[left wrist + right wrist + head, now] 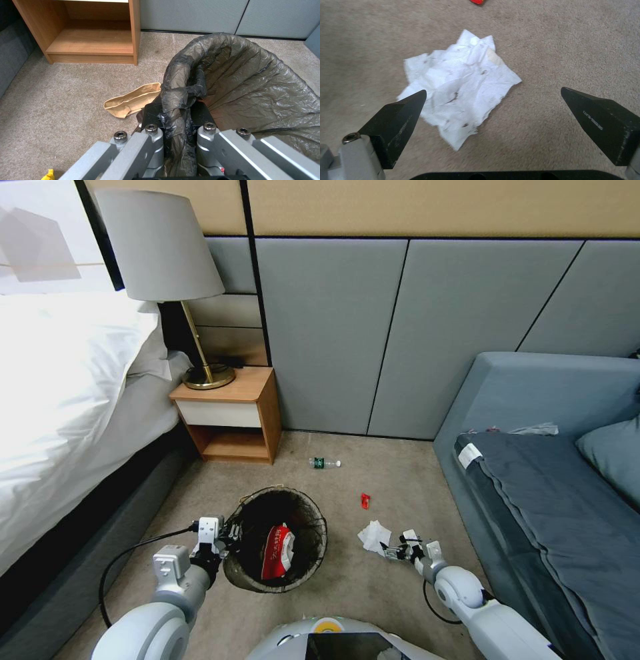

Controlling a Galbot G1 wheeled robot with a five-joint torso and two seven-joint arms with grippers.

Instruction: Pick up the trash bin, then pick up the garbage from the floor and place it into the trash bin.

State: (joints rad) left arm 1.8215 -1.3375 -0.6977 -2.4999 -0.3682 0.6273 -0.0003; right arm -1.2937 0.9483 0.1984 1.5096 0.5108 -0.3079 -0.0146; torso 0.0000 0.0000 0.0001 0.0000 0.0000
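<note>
The trash bin point(316, 520) with its dark bag liner is low in front of me, and a red-and-white wrapper point(279, 552) lies inside it. My left gripper point(224, 533) is shut on the bin's near-left rim; the left wrist view shows the jaws pinching the folded liner of the trash bin point(253, 82). To the right, my right gripper point(393, 551) hovers open just over a crumpled white paper point(373, 535). In the right wrist view the right gripper point(493, 90) straddles the paper point(463, 87), with one fingertip point(410, 102) over its edge.
More garbage lies on the carpet: a small green-labelled bottle point(325, 463), a red scrap point(365, 501), a brown paper bag point(131, 101) beside the bin and a yellow bit point(49, 175). A wooden nightstand point(230, 420) and bed stand left, a grey sofa point(533, 473) right.
</note>
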